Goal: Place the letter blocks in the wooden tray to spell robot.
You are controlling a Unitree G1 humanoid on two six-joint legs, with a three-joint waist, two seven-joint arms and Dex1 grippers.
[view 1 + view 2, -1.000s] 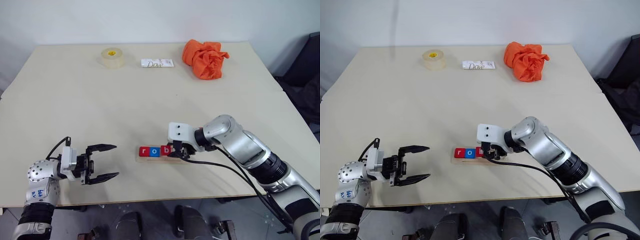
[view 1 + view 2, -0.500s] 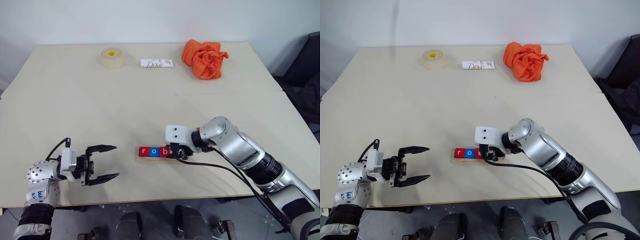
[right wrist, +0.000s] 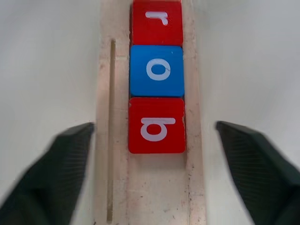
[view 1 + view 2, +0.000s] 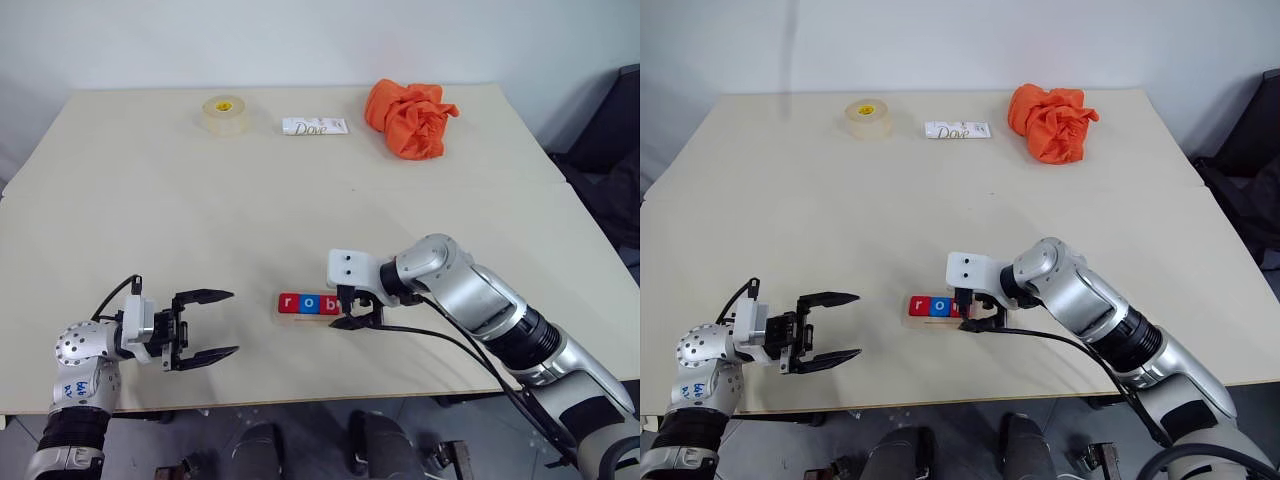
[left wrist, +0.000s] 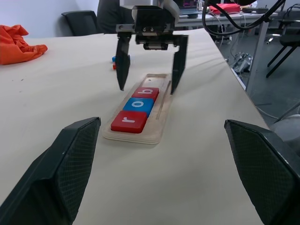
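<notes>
The wooden tray (image 4: 352,305) lies near the table's front edge. Three letter blocks sit in it in a row: a red r (image 5: 129,121), a blue o (image 5: 140,106) and a red b (image 5: 147,93). My right gripper (image 4: 347,308) is open and points down over the tray, one finger on each side, just past the b (image 3: 157,125), with nothing held. Two more small blocks (image 5: 114,62), one blue and one red, lie on the table behind it in the left wrist view. My left gripper (image 4: 232,322) hangs open and empty to the left of the tray, pointing at it.
At the far side of the table stand a tape roll (image 4: 224,114), a white Dove packet (image 4: 314,126) and a crumpled orange cloth (image 4: 410,118). A dark chair (image 4: 620,130) is past the table's right edge. The front edge runs just below both grippers.
My right gripper has opened and let go of the red b block, which now rests in the tray beside the o. The left arm has not moved.
</notes>
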